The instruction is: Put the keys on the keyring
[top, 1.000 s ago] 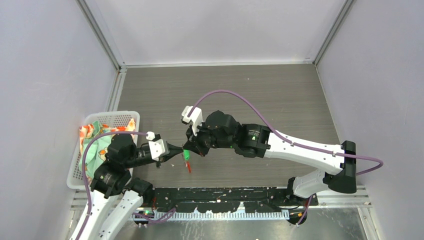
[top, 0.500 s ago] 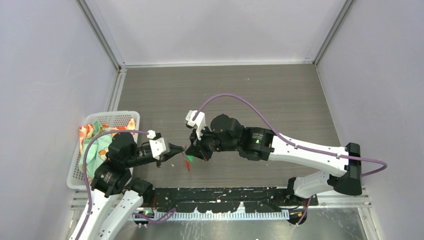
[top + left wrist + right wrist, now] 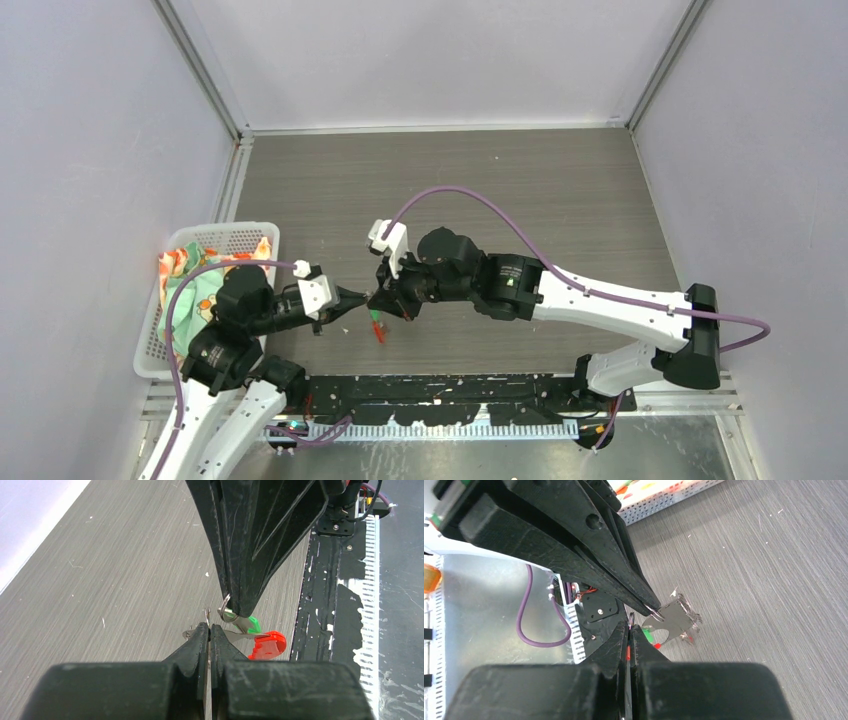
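Note:
My left gripper (image 3: pixel 358 298) and right gripper (image 3: pixel 383 300) meet tip to tip above the table's near middle. The right gripper (image 3: pixel 630 625) is shut on the keyring (image 3: pixel 226 612), a thin silver loop. The green-headed key (image 3: pixel 253 625) and the red strip (image 3: pixel 267 645) hang under the loop. They also show in the top view, the key (image 3: pixel 373 317) above the strip (image 3: pixel 378 335). The left gripper (image 3: pixel 209 626) is shut on a thin silver wire.
A white basket (image 3: pixel 235 229) holding a patterned cloth (image 3: pixel 190 285) stands at the left, beside the left arm. A black base rail (image 3: pixel 450 390) runs along the near edge. The right arm's purple cable (image 3: pixel 470 192) arcs over the wood-grain table.
The right gripper shifted slightly and the tips have drawn closer together. The hanging green key and red strip swung a little. Both grippers stayed shut.

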`<state>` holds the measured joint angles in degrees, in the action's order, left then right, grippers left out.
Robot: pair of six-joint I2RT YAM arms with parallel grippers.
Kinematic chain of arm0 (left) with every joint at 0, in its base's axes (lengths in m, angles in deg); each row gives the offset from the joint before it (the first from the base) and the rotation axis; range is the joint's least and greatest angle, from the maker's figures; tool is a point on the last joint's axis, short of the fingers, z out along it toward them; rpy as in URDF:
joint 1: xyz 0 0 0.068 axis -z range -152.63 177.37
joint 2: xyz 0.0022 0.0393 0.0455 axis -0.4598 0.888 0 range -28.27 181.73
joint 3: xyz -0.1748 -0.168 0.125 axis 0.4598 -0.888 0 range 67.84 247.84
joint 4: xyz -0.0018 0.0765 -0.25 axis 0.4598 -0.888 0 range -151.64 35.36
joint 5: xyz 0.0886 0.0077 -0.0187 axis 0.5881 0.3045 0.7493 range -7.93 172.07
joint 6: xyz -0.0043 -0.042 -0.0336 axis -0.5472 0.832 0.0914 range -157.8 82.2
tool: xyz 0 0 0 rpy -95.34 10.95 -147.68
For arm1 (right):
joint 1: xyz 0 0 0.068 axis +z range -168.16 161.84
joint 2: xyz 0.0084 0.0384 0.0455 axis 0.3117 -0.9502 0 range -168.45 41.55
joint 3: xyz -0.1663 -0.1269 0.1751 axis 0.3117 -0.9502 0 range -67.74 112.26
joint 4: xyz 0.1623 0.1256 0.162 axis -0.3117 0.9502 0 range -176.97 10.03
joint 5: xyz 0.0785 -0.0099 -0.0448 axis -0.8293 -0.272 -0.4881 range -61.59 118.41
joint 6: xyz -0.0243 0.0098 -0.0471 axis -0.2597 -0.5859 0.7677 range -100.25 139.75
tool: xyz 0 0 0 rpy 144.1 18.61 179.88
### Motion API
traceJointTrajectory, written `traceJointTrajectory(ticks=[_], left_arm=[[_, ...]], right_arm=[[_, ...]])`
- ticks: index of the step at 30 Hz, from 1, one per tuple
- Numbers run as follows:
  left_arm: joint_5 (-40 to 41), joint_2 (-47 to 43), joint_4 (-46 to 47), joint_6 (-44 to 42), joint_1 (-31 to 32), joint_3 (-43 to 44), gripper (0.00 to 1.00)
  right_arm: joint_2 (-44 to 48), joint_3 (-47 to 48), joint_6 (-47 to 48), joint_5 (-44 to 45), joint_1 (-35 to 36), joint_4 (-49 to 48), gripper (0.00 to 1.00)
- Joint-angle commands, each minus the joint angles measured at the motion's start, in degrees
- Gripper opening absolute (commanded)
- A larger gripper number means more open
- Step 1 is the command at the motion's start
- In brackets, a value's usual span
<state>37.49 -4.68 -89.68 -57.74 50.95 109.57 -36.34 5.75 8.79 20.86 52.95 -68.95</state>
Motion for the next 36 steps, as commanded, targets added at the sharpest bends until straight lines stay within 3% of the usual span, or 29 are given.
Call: traceJointTrajectory(ticks=[1,36], left_arm=[[-0.9,-0.4,2.4,-0.5,0.2,0.5,0.01],[-4.9,-2.2,0.6,-2.2,0.2,0.1,0.0]], right_arm=[[-0.9,2.3,-1.0,0.7,-0.5,-2.0,0.01],[-0.5,0.7,-6.0,1.3,-3.5,-3.3,0.01]])
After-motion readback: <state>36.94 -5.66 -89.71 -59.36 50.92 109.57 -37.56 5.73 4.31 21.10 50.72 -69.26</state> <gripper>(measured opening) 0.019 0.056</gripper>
